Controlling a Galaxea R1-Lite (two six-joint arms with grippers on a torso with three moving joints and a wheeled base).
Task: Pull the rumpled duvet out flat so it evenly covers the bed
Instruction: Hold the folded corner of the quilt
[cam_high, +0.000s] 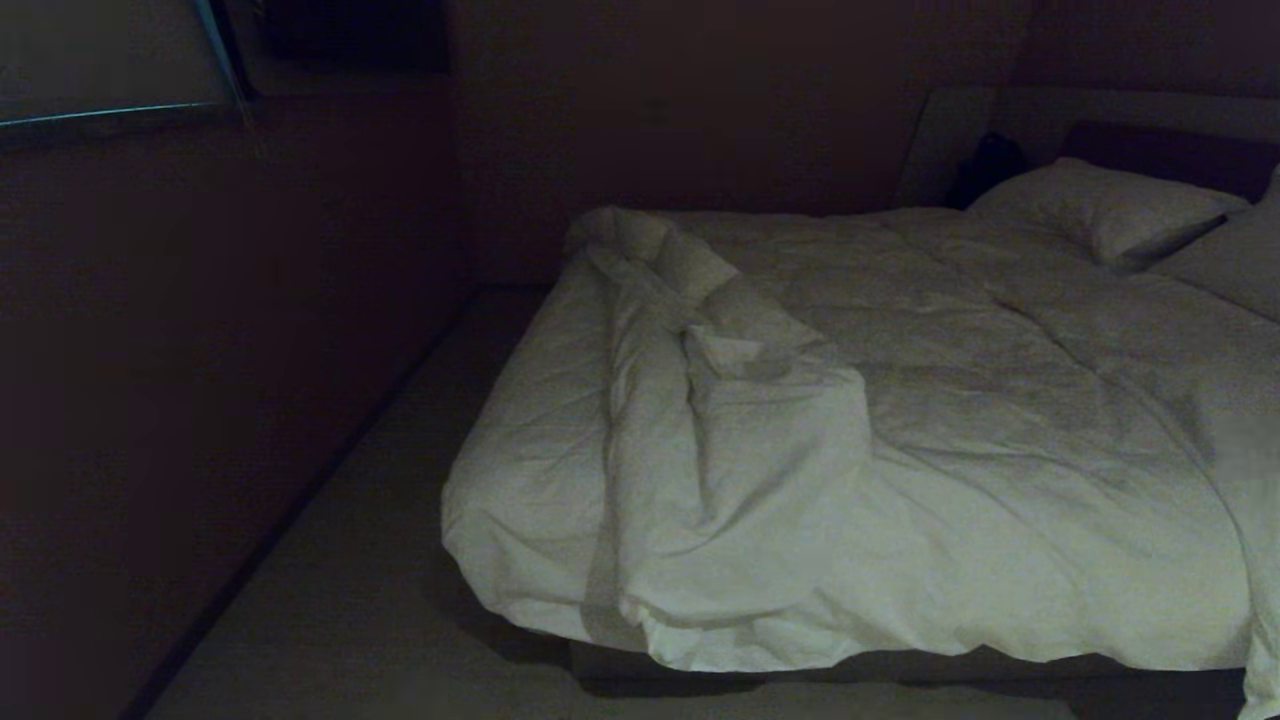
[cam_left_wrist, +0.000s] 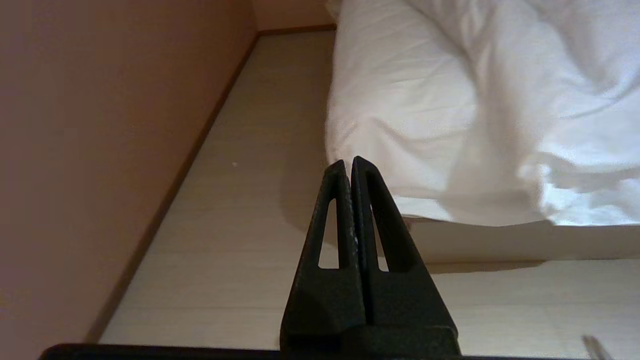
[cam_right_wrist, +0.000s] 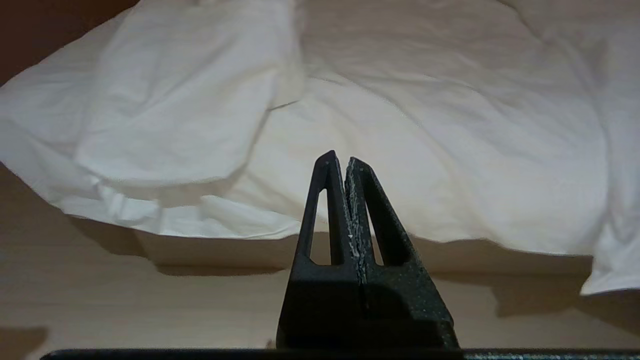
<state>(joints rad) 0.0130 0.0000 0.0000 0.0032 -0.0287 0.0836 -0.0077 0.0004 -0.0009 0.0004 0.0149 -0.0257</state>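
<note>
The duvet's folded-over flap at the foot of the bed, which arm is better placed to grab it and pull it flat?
Probably the left. The bunched flap of the duvet lies toward the bed's left corner, which the shut left gripper faces. The shut right gripper points at flatter duvet farther right. Neither touches cloth.

plain white duvet (cam_high: 900, 450), black left gripper (cam_left_wrist: 348, 162)

Bed (cam_high: 1100, 668) on pale floor (cam_high: 380, 600), rumpled white duvet (cam_high: 950, 420) over it, one fold bunched along the left side, two pillows (cam_high: 1110, 205) at the headboard (cam_high: 1170, 150)
</note>
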